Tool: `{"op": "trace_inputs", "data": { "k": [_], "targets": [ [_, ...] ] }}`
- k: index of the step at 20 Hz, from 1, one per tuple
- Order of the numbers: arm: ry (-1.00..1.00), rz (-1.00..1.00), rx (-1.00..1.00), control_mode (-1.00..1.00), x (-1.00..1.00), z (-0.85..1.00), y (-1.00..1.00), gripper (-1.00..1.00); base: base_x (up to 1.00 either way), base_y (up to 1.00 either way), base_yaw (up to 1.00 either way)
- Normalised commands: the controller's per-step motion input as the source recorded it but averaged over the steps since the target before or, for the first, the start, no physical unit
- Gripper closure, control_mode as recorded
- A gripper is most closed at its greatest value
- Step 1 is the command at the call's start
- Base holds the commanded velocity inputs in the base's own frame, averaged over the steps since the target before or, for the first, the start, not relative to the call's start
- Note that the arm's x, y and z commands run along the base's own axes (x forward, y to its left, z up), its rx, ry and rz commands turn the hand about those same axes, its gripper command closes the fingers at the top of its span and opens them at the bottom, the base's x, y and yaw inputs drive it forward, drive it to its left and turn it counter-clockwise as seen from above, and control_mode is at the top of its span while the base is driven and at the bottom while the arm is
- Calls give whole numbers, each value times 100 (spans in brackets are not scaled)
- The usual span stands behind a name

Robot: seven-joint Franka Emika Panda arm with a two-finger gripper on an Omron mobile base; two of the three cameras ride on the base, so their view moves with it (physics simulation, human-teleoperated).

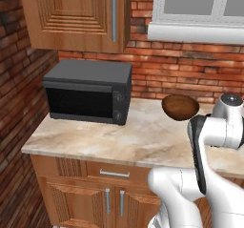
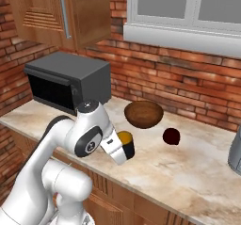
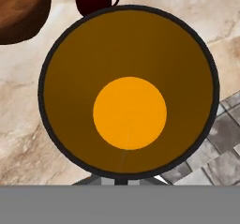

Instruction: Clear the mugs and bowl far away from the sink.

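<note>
Above the table's (image 2: 188, 172) front edge the claw (image 2: 123, 154) grips the black mug (image 2: 125, 144); carry it level, clear of bowl (image 2: 143, 113) and red mug (image 2: 171, 136); set down gently.

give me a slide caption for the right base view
Gripper shut on the black mug near the counter's front edge, with the wooden bowl and dark red mug behind it.
</note>
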Motion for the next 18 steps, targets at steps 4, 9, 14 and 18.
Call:
{"op": "trace_inputs", "data": {
  "k": [4, 9, 14, 18],
  "targets": [
    [0, 4, 0, -100, 12, 0, -4, 100, 0, 0, 0],
    [-4, 19, 1, -100, 43, -6, -7, 100, 0, 0, 0],
    [1, 28, -1, -100, 53, -23, -39, 100, 0, 0, 0],
    [19, 33, -8, -100, 53, -53, -59, 100, 0, 0, 0]
  ]
}}
